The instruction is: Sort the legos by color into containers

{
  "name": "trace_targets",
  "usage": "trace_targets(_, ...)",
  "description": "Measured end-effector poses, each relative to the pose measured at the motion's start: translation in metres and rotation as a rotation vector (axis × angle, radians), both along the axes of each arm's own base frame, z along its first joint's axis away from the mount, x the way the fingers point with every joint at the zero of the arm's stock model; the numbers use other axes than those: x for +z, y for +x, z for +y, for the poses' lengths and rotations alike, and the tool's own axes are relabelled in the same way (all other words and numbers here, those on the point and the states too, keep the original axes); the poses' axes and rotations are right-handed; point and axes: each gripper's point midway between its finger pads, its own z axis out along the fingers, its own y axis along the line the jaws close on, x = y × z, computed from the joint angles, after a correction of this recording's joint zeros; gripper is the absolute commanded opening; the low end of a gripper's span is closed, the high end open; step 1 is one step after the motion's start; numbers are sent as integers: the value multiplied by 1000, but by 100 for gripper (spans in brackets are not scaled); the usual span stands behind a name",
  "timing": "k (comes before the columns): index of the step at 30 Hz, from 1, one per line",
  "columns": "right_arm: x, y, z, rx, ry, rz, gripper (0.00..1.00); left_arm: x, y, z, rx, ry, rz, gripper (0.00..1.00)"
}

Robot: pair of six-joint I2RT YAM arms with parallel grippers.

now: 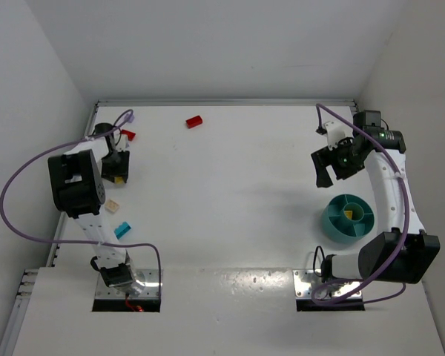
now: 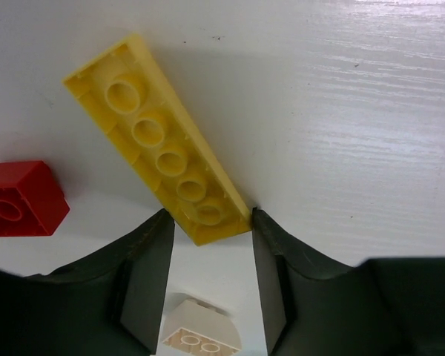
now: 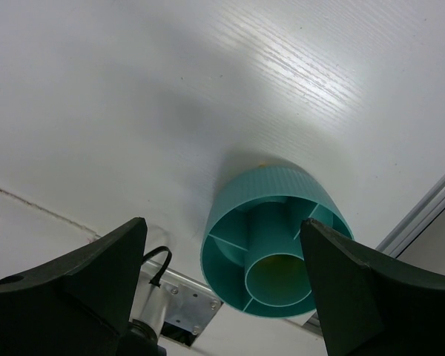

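Observation:
A long yellow lego (image 2: 163, 156) lies flat on the white table, and its near end sits between the tips of my left gripper (image 2: 210, 221); both fingertips are closing on its sides. From above, that gripper (image 1: 117, 170) is at the far left over the yellow lego (image 1: 119, 179). A red lego (image 2: 18, 199) lies to its left and a beige lego (image 2: 200, 334) below the jaws. The teal dish of containers (image 1: 331, 222) stands at the right with a yellow piece (image 1: 348, 213) inside. My right gripper (image 1: 330, 165) hangs open and holds nothing, above and behind the dish (image 3: 267, 189).
Another red lego (image 1: 194, 121) lies near the back wall. A red one (image 1: 127, 135), a beige one (image 1: 113, 204) and a cyan one (image 1: 122, 230) lie along the left side. White walls enclose the table on three sides.

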Motion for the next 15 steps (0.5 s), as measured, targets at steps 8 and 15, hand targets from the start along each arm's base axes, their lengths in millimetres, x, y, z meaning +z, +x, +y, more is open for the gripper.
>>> trace_targets(8, 0, 0, 0, 0, 0, 0, 84, -1, 1, -3, 29, -6, 3, 23)
trace_targets(15, -3, -1, 6, 10, 34, 7, 84, 0, 2, -8, -21, -9, -11, 0)
